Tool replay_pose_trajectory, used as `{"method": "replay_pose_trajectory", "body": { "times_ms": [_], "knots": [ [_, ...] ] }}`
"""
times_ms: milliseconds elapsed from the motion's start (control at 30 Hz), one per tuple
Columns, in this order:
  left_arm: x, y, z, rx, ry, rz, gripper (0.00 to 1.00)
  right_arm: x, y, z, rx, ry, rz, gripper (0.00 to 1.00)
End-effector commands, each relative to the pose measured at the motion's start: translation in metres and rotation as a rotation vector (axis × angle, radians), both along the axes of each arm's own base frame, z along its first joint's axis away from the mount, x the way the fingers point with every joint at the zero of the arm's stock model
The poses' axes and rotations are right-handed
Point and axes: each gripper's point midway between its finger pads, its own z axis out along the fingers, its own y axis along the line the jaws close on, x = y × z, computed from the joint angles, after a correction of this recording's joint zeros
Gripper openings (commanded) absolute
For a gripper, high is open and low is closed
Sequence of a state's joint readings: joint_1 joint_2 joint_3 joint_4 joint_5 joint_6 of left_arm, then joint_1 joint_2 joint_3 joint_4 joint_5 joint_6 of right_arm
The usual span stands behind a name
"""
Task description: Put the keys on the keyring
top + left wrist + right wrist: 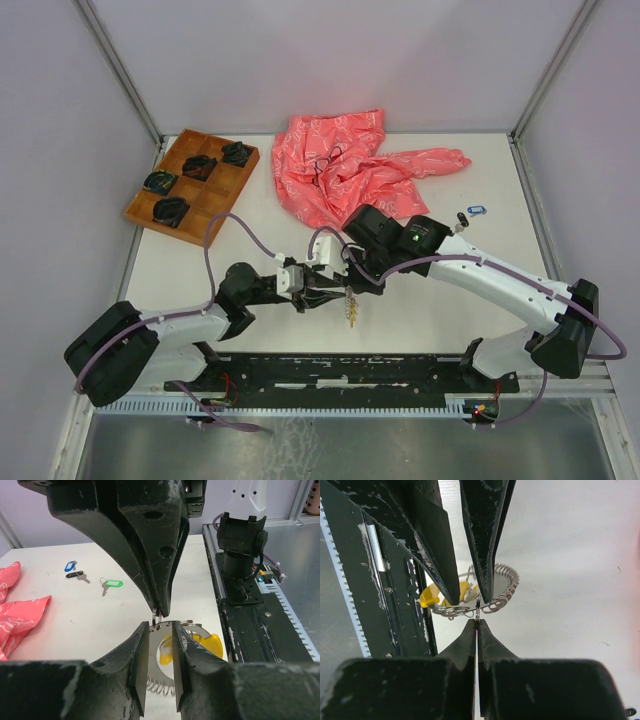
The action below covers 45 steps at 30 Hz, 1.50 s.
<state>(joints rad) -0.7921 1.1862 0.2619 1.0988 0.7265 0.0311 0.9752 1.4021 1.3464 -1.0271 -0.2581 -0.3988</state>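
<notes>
two arms meet well above the table [75,620], the keyring [505,586] held up between them.
the right gripper [478,623] is pinched tight on a small wire loop [478,611] at the edge of the beaded ring, with a yellow key [431,598] bunched against it. the left gripper [161,627] has its fingers apart with the ring in the gap; i cannot tell whether they press it. a blue key [70,565] and a black key [75,574] lie close together on the table, a green key a little way off.

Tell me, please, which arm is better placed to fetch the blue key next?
Probably right: the blue key lies beside its forearm, far from the left arm, though the right pincer pinches a wire ring.
</notes>
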Motion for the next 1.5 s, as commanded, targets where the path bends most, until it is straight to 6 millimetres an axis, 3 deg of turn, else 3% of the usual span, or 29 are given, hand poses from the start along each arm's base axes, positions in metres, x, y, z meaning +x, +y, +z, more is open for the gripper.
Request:
{"method": "replay_pose_trajectory", "body": {
  "times_ms": [0,267,467,567,867,1200,1467],
  "knots": [
    [0.0,-0.005,0.02,-0.05,-0.027,-0.026,0.31,0.003,0.014,0.025,0.098,-0.049,0.029,0.01],
    [0.002,-0.008,0.023,-0.056,-0.009,-0.03,0.21,0.0,0.017,0.024,0.119,-0.042,0.046,0.01],
    [0.002,-0.009,0.022,-0.048,0.003,-0.031,0.03,-0.006,0.021,0.025,0.15,-0.023,0.077,0.01],
    [0.002,-0.004,0.026,-0.074,-0.003,-0.006,0.03,-0.006,0.019,0.028,0.19,-0.052,0.075,0.04],
    [0.005,0.02,0.05,-0.232,-0.041,0.121,0.03,0.001,0.012,0.043,0.479,-0.111,0.019,0.31],
    [-0.003,0.025,0.065,-0.294,-0.064,0.1,0.03,0.007,0.014,0.059,0.809,-0.32,-0.002,0.36],
    [-0.007,0.021,0.067,-0.295,-0.071,0.059,0.03,0.006,0.019,0.068,0.879,-0.333,0.003,0.34]
  ]
}}
